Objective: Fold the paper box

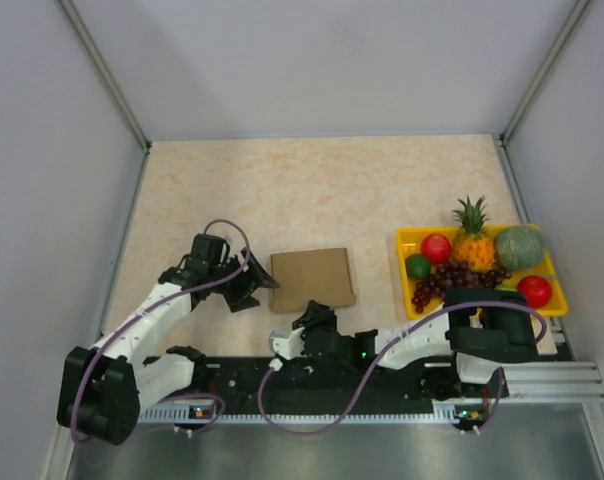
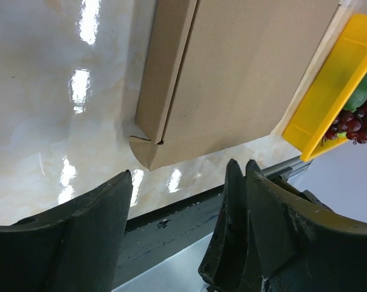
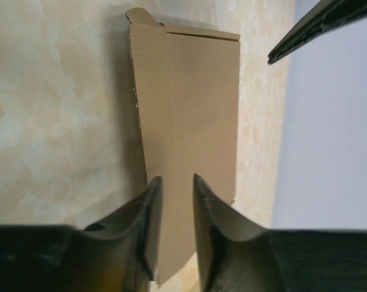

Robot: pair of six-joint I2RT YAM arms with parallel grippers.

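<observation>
The paper box [image 1: 312, 278] lies flat on the table as a brown cardboard sheet, with a folded strip along one side and a small rounded tab [image 2: 141, 146] at its corner. My left gripper [image 1: 250, 285] hovers by the box's left edge, jaws wide apart and holding nothing [image 2: 180, 170]. My right gripper [image 1: 317, 312] sits over the box's near edge. Its fingers [image 3: 175, 178] stand a narrow gap apart, with the cardboard [image 3: 189, 91] showing flat between and beyond them.
A yellow tray [image 1: 407, 240] of toy fruit stands at the right, with a pineapple [image 1: 472, 235], grapes [image 1: 452, 275] and a melon [image 1: 520, 246] in it. Its corner [image 2: 329, 91] shows in the left wrist view. A black rail [image 2: 171, 219] runs along the table's near edge. Grey walls enclose the table.
</observation>
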